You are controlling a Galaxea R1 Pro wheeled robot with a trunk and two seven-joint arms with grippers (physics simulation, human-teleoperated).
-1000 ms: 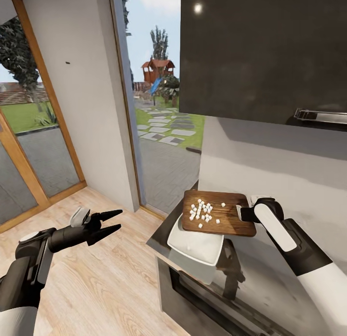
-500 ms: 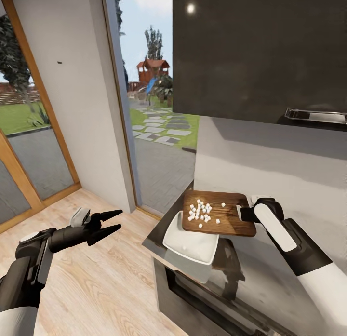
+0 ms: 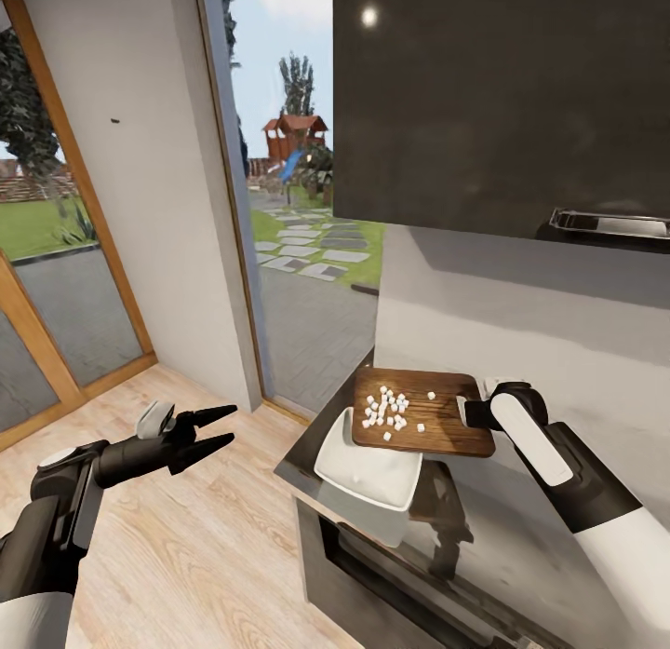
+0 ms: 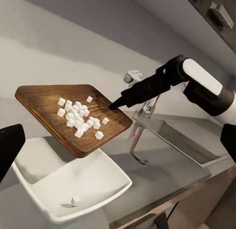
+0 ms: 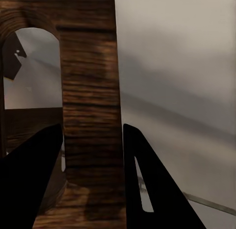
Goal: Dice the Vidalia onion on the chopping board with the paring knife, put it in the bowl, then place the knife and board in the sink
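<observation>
My right gripper (image 3: 465, 412) is shut on the handle end of the dark wooden chopping board (image 3: 448, 427), holding it above the countertop (image 3: 521, 547). Several white cubes of diced onion (image 3: 389, 409) lie on the board. The board's near-left corner overhangs the white bowl (image 3: 365, 474). In the left wrist view the board (image 4: 42, 98) tilts slightly over the bowl (image 4: 93, 182), and one onion cube (image 4: 74, 201) lies in the bowl. In the right wrist view the board (image 5: 91, 91) sits between the fingers (image 5: 150, 189). My left gripper (image 3: 219, 427) is open over the floor, left of the counter. The paring knife is out of view.
The sink (image 4: 183, 140) and its chrome tap (image 4: 139, 120) lie behind the board in the left wrist view. A dark wall cabinet (image 3: 502, 100) hangs above the counter. The counter's end (image 3: 296, 463) meets a glass door and wood floor (image 3: 186, 547).
The whole picture slid slightly left a second ago, so the camera moved. Since half a second ago nothing has changed; both grippers keep their poses.
</observation>
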